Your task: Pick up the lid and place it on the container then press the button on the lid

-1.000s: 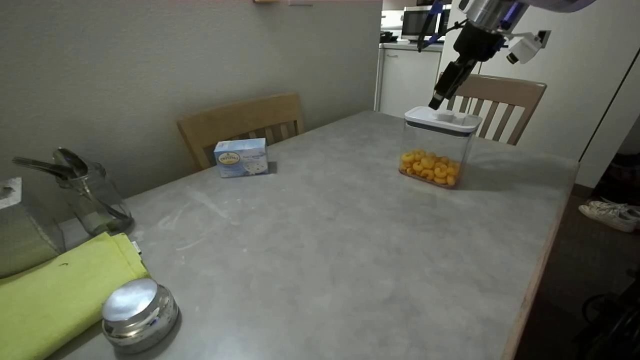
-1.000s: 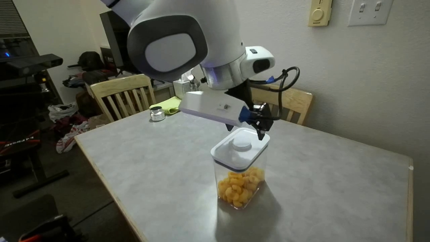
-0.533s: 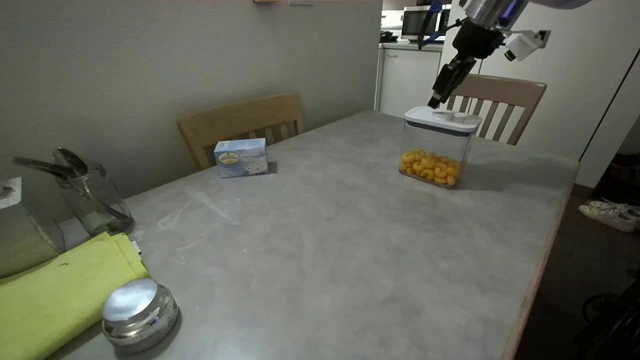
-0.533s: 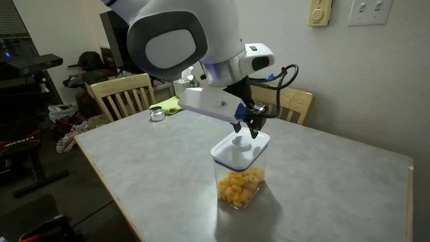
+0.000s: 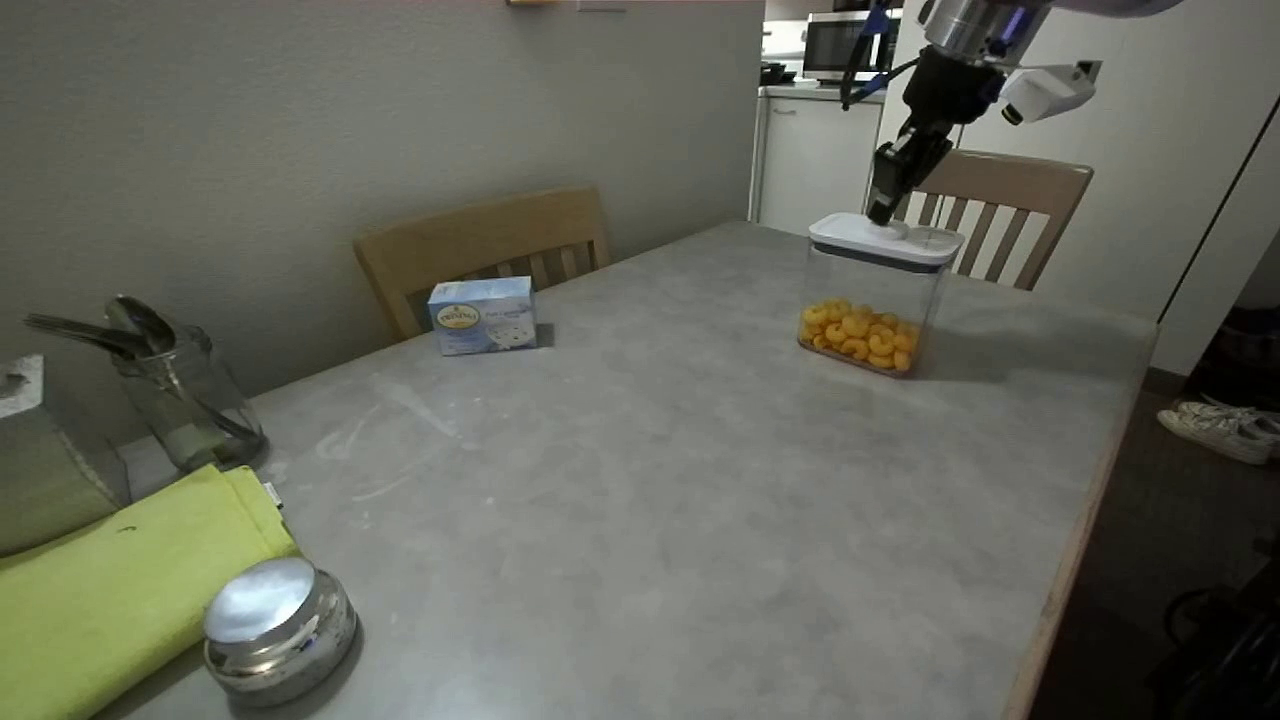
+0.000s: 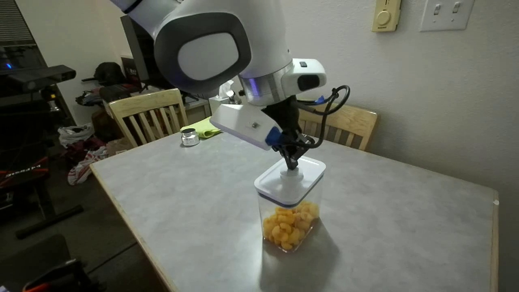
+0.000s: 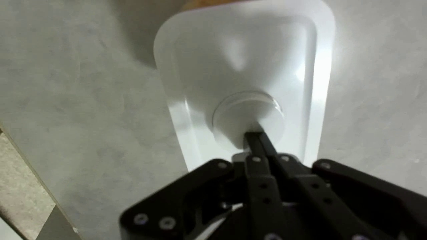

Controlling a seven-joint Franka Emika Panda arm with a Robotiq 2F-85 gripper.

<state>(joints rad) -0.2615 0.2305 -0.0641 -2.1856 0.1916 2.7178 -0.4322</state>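
- So the clear container (image 5: 875,282) is standing toward the far edge of the gray counter (image 5: 640,480) in an exterior view, holding yellow-orange curly bits (image 5: 858,338) in its lower part.
- White lid (image 6: 279,188) is sitting on top of it.
- Gripper (image 7: 256,135) is pointing down with its fingers squeezed together, tips right at the round button (image 7: 238,115); honestly can't tell if they're pushing it.
- Glass jar (image 5: 165,405) by the wall-side edge is holding metal utensils (image 5: 143,325).
- Blue-and-white box (image 5: 483,318) is resting along that same edge, and just an exterior view is showing it.
- Wrist view is showing the button from above, but only a sliver of orange (image 7: 205,4) is peeking past the lid.
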